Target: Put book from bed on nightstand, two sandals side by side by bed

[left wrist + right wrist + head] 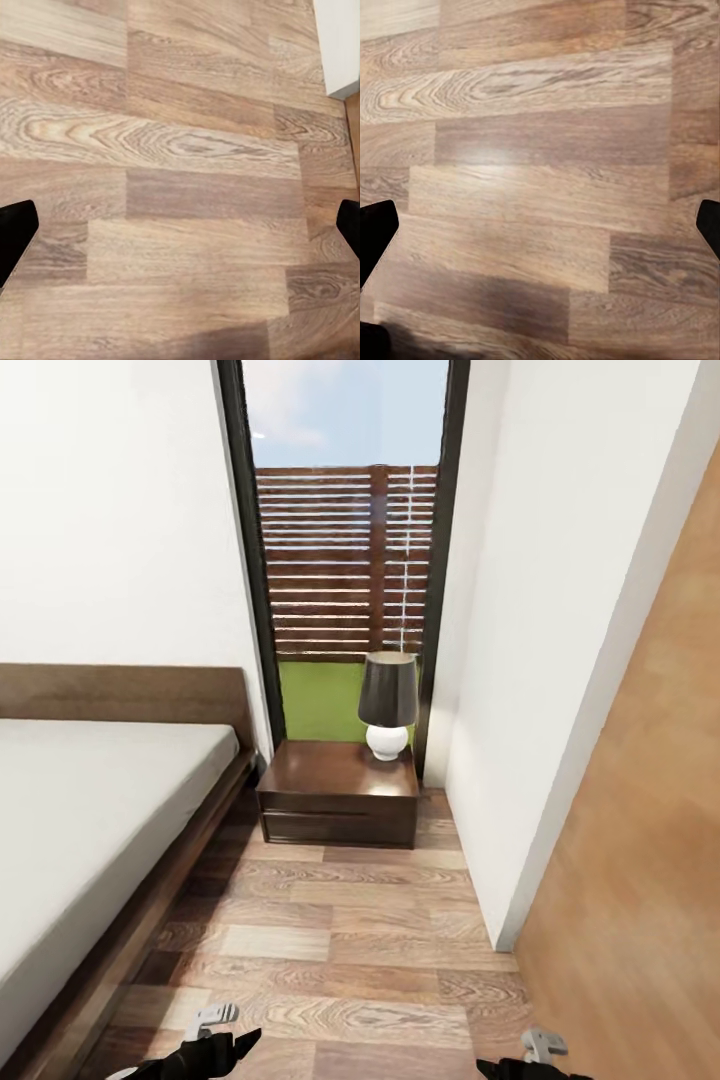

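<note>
The bed (pixel 90 810), with its dark wooden frame and light-grey mattress, runs along the left of the head view, and the part of the mattress I see is bare. A dark-brown nightstand (pixel 338 792) stands past the bed's head, under the tall window. The book and the two sandals are out of view. My left gripper (pixel 180 232) hangs over bare plank floor, open, fingers (pixel 13 229) far apart and holding nothing. My right gripper (pixel 540 225) is likewise open above the floor. Both grippers peek in at the bottom edge of the head view, left (pixel 205 1045) and right (pixel 535 1055).
A lamp (pixel 388 705) with a dark shade and white base occupies the nightstand's right rear corner. A white wall (pixel 540 660) juts in on the right, with a wood-brown panel (pixel 650 860) beyond it. A strip of plank floor (pixel 340 940) runs between bed and wall to the nightstand.
</note>
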You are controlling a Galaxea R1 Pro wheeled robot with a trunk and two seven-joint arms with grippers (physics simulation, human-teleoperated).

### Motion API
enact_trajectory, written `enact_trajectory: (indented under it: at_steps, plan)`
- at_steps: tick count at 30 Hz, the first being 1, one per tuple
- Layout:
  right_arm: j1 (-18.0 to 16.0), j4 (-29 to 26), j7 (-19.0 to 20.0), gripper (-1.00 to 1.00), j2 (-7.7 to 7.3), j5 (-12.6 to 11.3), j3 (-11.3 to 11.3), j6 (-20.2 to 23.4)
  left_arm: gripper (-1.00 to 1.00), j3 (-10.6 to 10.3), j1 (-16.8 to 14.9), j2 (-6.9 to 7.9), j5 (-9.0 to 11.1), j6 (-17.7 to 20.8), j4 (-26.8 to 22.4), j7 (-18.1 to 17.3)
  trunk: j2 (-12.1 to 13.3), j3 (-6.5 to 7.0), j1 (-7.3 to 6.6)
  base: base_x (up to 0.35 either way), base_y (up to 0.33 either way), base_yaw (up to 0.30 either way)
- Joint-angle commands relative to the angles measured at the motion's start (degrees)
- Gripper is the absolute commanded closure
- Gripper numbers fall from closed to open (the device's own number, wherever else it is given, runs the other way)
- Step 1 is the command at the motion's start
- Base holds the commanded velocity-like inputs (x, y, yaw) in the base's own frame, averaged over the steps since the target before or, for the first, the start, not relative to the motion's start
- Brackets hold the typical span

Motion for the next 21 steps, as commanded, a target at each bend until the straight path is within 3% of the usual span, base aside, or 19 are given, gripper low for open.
enact_trajectory:
  at_steps: [1,21]
  plan:
    - [-0.1,0.1,0.2,-1.00,-0.03,0.2,-0.4,-0.1,-1.00,0.4,0.0,0.02,-0.6,-0.4,0.0,-0.1,0.0,-0.06,0.03,0.326,0.000,0.000]
    - [0.0,0.1,0.2,-1.00,-0.03,0.2,-0.4,-0.1,-1.00,0.4,0.0,0.03,-0.6,-0.4,0.1,-0.1,0.0,-0.06,0.03,0.326,0.000,0.000]
